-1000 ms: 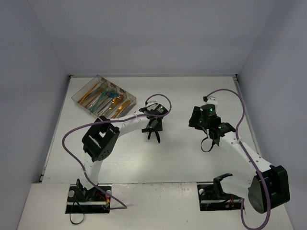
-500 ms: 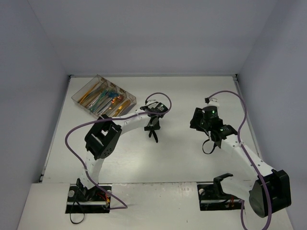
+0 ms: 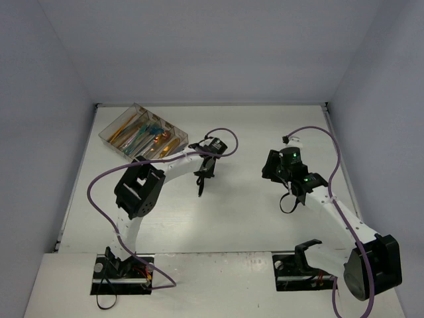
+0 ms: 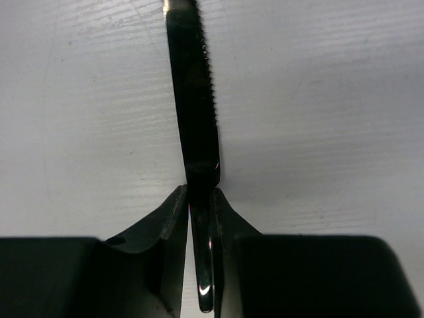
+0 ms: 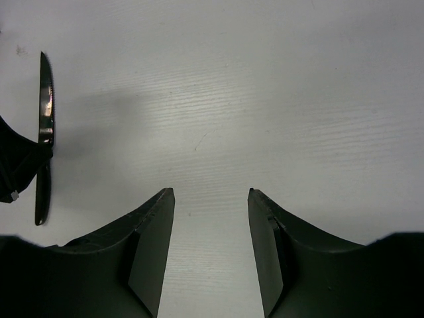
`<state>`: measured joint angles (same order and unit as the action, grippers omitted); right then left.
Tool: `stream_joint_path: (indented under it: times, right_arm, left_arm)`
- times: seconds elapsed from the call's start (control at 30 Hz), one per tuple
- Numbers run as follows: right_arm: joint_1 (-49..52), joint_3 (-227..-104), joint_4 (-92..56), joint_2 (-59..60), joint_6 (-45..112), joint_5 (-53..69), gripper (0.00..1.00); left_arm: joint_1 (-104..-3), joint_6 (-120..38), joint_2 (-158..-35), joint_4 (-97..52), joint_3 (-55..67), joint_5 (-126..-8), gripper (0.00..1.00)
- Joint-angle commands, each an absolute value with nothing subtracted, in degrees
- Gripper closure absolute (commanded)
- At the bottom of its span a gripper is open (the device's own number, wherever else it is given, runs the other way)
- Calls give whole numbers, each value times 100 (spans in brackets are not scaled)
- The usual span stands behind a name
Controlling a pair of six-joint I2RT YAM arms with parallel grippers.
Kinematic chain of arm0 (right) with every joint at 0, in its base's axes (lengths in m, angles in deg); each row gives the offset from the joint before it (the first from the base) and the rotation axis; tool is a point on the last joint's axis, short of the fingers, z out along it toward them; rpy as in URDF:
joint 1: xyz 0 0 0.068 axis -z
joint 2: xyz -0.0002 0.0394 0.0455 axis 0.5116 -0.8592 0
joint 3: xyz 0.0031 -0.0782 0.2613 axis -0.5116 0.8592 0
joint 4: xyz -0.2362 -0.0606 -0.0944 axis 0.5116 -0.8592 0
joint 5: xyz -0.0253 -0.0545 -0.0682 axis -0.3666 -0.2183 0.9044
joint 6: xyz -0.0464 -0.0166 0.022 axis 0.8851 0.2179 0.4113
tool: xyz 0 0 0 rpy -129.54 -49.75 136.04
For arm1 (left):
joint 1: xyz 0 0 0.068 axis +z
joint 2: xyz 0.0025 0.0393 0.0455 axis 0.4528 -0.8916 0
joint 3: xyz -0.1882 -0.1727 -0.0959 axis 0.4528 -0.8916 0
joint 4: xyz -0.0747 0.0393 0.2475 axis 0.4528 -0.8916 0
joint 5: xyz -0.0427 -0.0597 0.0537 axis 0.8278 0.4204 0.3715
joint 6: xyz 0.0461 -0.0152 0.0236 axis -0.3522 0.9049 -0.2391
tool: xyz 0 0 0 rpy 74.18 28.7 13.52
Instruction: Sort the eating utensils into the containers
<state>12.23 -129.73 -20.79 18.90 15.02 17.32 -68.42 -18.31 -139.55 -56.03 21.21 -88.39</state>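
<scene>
As the left gripper (image 4: 201,199) pinches a black serrated knife (image 4: 194,93) over the table (image 3: 252,212), well short of the clear tray (image 3: 118,121) at far left, it should line the blade up with a compartment before release; the right gripper (image 5: 211,199) hangs spread and empty.

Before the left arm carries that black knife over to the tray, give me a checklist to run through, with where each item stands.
1. Grip: left gripper shut on the black knife, a finger on each side: ok.
2. Knife lifted off the table: cannot tell.
3. Clear tray at the far left corner, utensils lying in its compartments: ok.
4. Nothing loose shows on the table between knife and tray in the top view: ok.
5. Right gripper open, empty, apart from the knife: ok.
6. Which compartment takes knives: cannot tell, too small.
</scene>
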Motion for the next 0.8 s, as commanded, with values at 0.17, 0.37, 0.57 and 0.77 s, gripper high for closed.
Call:
stream_joint_path:
  times: [0.17, 0.37, 0.57, 0.77]
  right_arm:
    - [1284, -13016, -1891, 2111, 1484, 1626, 54]
    - [1293, -13071, -1898, 2042, 1470, 1611, 54]
    - [1302, -13068, -1892, 2031, 1432, 1593, 54]
    - [1302, -13032, -1893, 2024, 1394, 1593, 54]
  left_arm:
    - [-6740, -4895, -12249, -5898, 1984, -9197, 100]
    - [-6431, -6081, -11412, -5620, 1746, -9095, 100]
    - [-5388, -7001, -11277, -5364, 1643, -8408, 100]
    - [-4636, -7606, -11523, -4780, 1401, -7666, 100]
